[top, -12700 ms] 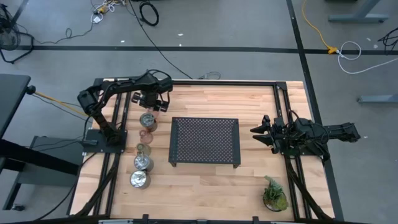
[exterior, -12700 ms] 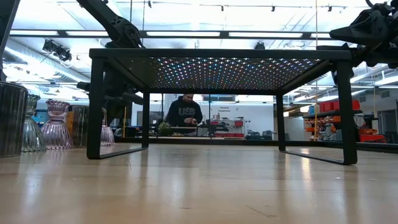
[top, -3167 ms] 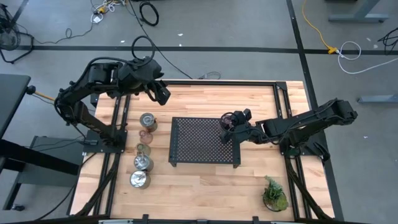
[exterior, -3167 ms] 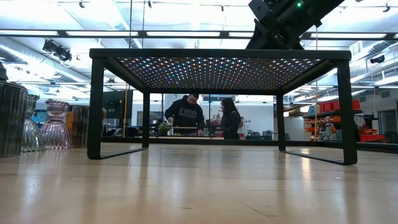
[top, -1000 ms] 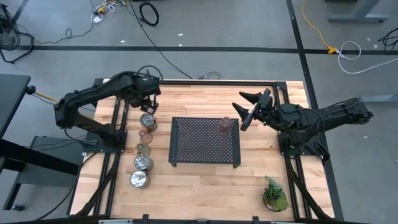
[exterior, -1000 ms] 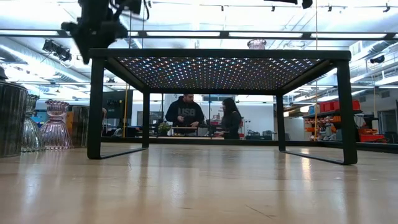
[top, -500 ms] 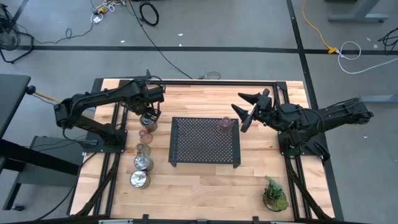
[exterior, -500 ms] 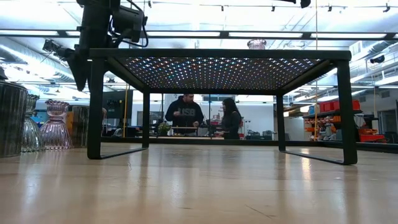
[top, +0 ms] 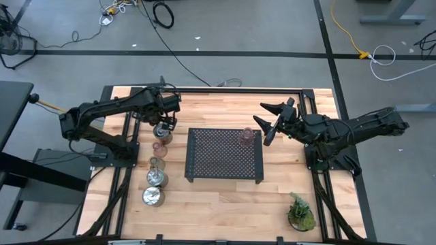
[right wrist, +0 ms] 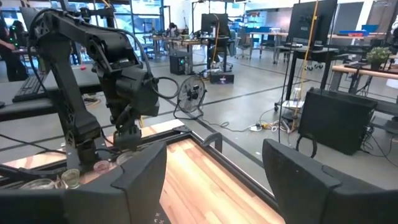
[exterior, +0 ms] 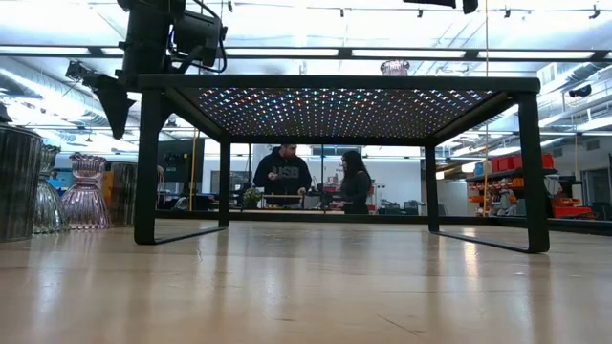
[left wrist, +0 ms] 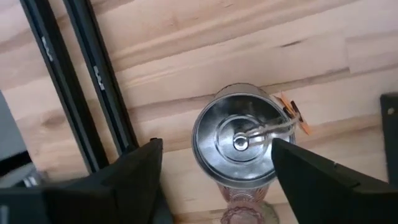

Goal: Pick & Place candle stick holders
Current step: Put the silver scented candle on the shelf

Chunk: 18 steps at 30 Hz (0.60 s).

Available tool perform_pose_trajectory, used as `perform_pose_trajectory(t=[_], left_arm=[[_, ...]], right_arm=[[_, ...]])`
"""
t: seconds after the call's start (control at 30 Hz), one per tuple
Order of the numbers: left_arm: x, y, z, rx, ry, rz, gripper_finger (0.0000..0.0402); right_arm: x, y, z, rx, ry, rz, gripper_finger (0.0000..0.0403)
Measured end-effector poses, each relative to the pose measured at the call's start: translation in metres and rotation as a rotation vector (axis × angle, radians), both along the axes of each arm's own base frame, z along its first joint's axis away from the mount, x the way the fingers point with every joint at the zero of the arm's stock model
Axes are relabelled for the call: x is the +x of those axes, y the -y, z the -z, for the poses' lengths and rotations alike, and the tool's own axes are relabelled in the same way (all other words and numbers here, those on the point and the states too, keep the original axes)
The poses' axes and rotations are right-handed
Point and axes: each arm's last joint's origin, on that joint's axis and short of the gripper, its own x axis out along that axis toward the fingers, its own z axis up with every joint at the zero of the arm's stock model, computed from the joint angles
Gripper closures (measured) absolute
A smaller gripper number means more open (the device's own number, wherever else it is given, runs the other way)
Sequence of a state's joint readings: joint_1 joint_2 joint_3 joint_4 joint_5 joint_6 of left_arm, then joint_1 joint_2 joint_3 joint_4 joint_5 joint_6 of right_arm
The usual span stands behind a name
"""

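Both arms were matte black, chunky jointed links with thin black cables looped along them. Left tool (top: 162,127) and right tool (top: 267,124) each had two flat, wedge-shaped black fingers (left wrist: 323,186). Bases were bolted onto black rails.

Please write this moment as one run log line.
left end effector: open over silver holder | right end effector: open, beside tray | pink holder: on tray
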State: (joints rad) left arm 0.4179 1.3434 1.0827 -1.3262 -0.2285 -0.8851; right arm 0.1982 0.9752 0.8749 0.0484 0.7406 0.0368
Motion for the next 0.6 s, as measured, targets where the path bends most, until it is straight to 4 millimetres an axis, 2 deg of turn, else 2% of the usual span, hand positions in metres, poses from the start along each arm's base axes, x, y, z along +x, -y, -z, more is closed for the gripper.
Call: perform_pose_trajectory(t=[0.3, 0.6], left_arm=[[-0.003, 0.003, 0.037, -0.082, 0.04, -0.088, 0.0076], [-0.002, 0.003, 0.041, -0.111, 0.08, -0.11, 0.0076]], right_arm=[[-0.004, -0.001, -0.003, -0.014, 0.009, -0.029, 0.0137], [-0.009, -0.001, -0.007, -0.034, 0.011, -0.038, 0.0137]])
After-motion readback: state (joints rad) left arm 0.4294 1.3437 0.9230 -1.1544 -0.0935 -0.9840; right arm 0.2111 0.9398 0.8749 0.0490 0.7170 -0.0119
